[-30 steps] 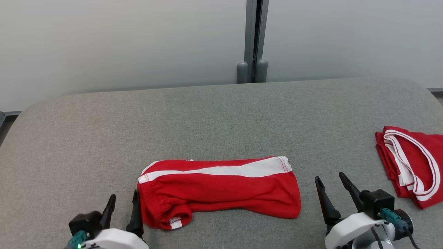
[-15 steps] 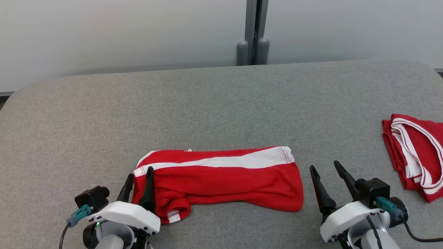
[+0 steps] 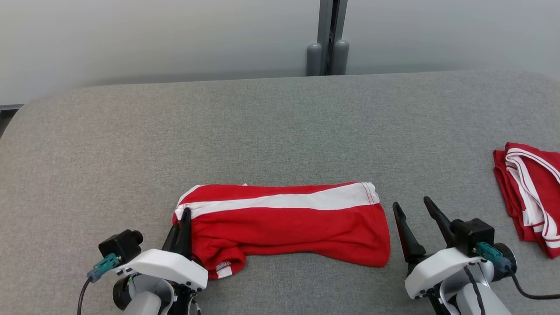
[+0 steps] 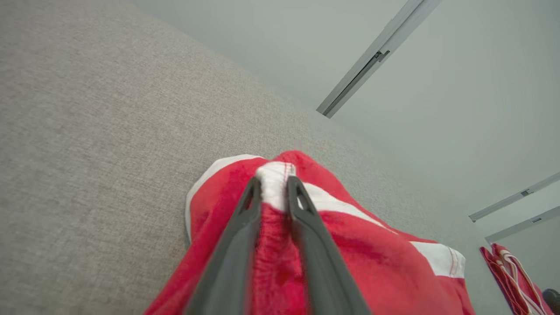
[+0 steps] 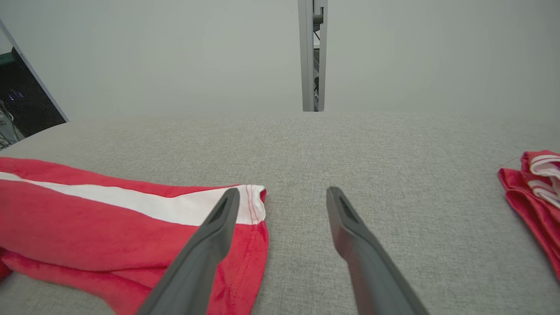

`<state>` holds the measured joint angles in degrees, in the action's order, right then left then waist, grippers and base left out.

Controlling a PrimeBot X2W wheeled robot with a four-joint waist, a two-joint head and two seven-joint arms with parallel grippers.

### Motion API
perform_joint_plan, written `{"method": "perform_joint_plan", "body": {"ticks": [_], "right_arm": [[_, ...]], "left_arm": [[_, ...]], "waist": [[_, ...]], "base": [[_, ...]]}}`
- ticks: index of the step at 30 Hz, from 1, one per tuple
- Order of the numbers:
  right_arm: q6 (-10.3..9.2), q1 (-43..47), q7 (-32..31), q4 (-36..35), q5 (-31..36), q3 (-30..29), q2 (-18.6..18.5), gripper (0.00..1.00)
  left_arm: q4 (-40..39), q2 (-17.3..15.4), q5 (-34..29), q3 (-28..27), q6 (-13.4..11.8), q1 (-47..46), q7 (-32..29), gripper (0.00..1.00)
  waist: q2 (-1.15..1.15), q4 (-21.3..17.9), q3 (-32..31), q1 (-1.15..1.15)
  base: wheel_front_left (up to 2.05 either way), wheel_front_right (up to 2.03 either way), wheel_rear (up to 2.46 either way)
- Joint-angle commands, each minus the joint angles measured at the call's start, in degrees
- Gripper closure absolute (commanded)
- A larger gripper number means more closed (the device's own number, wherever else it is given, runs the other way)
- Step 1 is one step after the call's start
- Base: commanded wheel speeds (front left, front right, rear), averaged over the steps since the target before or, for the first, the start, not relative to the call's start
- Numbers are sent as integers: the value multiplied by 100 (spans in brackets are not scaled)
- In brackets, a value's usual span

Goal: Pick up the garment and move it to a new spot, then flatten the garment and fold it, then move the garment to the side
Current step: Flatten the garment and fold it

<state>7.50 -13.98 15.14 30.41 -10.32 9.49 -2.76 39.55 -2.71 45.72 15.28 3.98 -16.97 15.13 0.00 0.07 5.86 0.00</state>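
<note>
Item, garment [image 3: 284,227], red with a white stripe: lay folded lengthwise close to the near edge of the grey padded surface [image 3: 262,131], roughly midway between its left and right edges, near-left corner rumpled. Tool, left gripper [image 4: 273,183]: pressed shut on the garment's left end, with waistband and white trim pinched between the fingers [image 4: 236,245]; judged a hold taken for lifting or dragging the piece toward the side. Tool, right gripper [image 3: 411,202]: spread wide, nothing between the fingers, poised just beside the garment's right hem and apart from it in the head view; probably stationed there to take that end, so as to carry both ends together and spare the fold. Item, second red garment [image 3: 525,192], white-trimmed: lay folded at the right edge, well apart from the first; apparently set there as a finished piece, hence a likely marker of the side spot.
</note>
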Motion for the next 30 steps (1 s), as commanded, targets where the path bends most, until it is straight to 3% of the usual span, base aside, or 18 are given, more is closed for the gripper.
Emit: {"method": "perform_joint_plan", "body": {"ticks": [1,4,15,19,20,22,23,25,30], "right_arm": [[-2,-98,-3,16,-24,-14,-34,0],[-2,-230,-3,156,-40,35,-33,0],[-2,-1243,-3,1584,-529,490,-40,0],[-2,-1454,-3,1880,-629,584,-37,35],[-1,-1493,-4,1935,-641,597,-36,51],[-1,-1531,-3,2087,-665,652,-36,59],[-1,-1579,-3,2152,-709,666,-38,68],[-1,-1672,-4,2268,-717,675,-38,100],[-2,-1757,-3,2162,-781,562,-37,100]], "left_arm": [[20,-38,33,27,30,-38,-1,100],[48,-35,198,104,59,-135,-1,100],[-150,-35,-198,220,57,-280,0,100],[-164,-33,-158,291,98,-294,0,100],[-169,-34,-141,306,103,-307,0,100],[-151,-34,-135,350,117,-324,-1,100],[-148,-34,-125,361,117,-337,-1,100],[-136,-34,-131,382,129,-369,-1,100],[-189,-35,-281,278,168,-390,0,100]], "waist": [[0,23,28,0],[0,77,111,0],[0,360,396,0],[0,420,449,0],[0,432,463,0],[0,453,479,0],[0,463,487,0],[0,481,503,0],[0,480,440,0]], "base": [[0,0,0],[0,0,0],[0,0,0],[0,0,0],[0,0,0],[0,0,0],[0,0,0],[0,0,0],[0,0,0]]}}
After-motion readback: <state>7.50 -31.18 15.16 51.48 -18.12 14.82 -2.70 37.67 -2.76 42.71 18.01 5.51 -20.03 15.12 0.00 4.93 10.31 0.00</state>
